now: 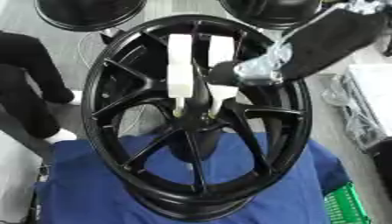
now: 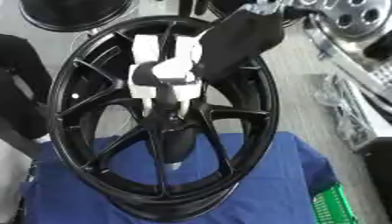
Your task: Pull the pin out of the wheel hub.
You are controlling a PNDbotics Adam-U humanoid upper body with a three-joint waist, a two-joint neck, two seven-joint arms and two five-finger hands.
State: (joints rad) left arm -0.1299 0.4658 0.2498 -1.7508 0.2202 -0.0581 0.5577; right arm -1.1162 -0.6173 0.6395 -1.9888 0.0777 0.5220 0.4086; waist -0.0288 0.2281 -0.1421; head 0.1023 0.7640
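A black spoked wheel hub (image 1: 115, 131) lies flat on a blue cloth (image 1: 306, 183), face up. Two long white pins stick out of its centre side by side: the left pin (image 1: 180, 65) and the right pin (image 1: 220, 48). My right arm comes down from the upper right in a black sleeve. My right hand (image 1: 257, 70) is blurred; its dark fingers cross the middle of the right pin and are in front of it, not round it. The pin's white ends show above and below the hand. My left hand shows in neither view.
More black wheels (image 1: 88, 13) lie at the top edge and the silver metal of my right arm shows at the top right. A dark shape (image 1: 27, 87) fills the left edge. Clear plastic wrap (image 1: 352, 109) lies at the right, a green crate (image 1: 344, 205) at the lower right.
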